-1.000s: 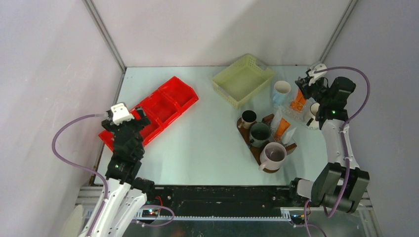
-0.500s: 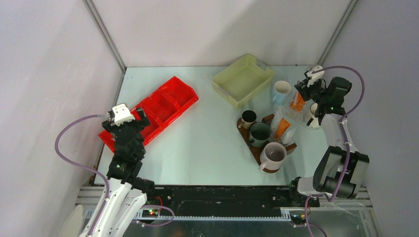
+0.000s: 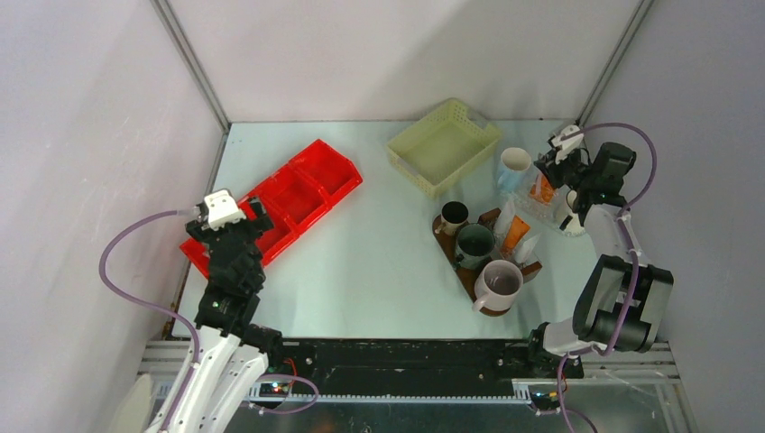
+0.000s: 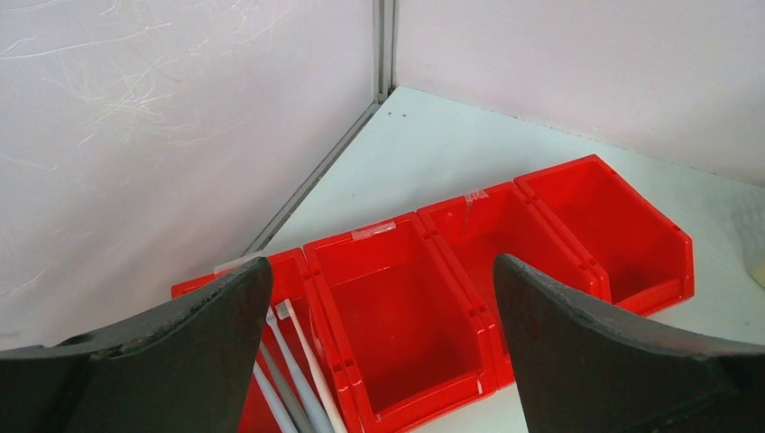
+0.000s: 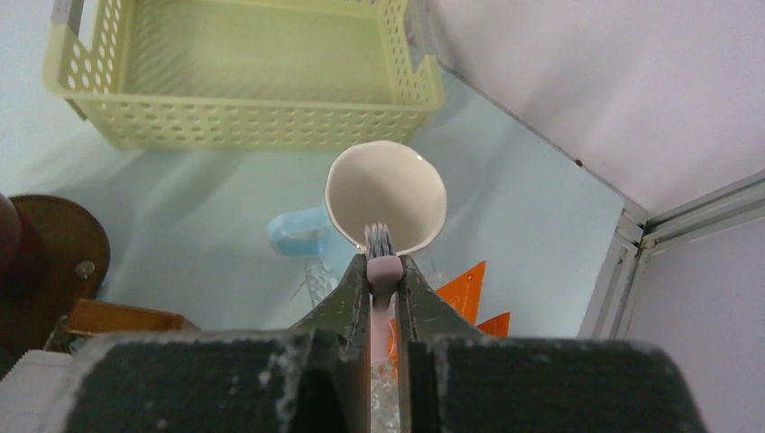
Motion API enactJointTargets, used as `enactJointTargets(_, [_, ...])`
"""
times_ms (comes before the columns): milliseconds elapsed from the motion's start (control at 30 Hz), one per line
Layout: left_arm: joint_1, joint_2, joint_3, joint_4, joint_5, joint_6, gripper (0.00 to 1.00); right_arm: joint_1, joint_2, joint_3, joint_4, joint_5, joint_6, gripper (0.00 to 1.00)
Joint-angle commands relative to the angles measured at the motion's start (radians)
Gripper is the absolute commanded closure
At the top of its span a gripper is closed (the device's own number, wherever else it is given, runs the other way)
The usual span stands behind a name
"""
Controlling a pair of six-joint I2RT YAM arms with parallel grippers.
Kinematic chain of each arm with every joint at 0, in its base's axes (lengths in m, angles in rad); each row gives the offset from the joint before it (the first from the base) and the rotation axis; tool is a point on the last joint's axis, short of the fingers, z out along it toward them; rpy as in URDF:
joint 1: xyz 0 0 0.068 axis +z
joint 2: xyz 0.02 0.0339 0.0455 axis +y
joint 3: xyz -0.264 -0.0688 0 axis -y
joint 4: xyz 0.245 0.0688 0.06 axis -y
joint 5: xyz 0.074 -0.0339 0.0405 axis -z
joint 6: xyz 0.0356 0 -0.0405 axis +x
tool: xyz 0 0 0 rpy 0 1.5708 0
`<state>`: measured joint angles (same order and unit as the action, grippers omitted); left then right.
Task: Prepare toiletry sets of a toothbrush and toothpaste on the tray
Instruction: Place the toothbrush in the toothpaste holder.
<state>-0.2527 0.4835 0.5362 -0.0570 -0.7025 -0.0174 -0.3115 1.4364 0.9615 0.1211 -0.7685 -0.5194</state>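
The dark brown oval tray (image 3: 464, 271) carries a small brown mug (image 3: 454, 216), a dark green mug (image 3: 474, 244) and a mauve-grey mug (image 3: 499, 284), with orange toothpaste (image 3: 515, 234) and white tubes (image 3: 526, 245) beside them. My right gripper (image 3: 552, 164) hangs behind the tray, shut on a pale pinkish toothbrush (image 5: 380, 271) whose bristle head points at a light blue mug (image 5: 383, 191). My left gripper (image 4: 379, 298) is open and empty above the red bin (image 4: 541, 216). Several toothbrushes (image 4: 293, 370) lie in the bin's near compartment.
A pale yellow mesh basket (image 3: 444, 144) stands at the back. More orange tubes (image 5: 465, 289) sit in a clear holder under the right gripper. A white mug (image 3: 569, 213) stands by the right wall. The enclosure's walls are close on the left and right.
The right gripper has moved down and slightly nearer with the toothbrush. The left arm has hardly moved.
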Motion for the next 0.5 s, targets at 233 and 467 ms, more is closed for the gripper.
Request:
enactJointTargets(233, [0.007,-0.014,-0.008,0.065,0.006,0.016,0.02,0.002,0.041,0.005,-0.11,-0.081,-0.261,0.98])
enactJointTargets(467, [0.008,-0.017,-0.01,0.068,0.008,0.042,0.02,-0.016,0.066,0.005,-0.169,-0.126,-0.382,0.95])
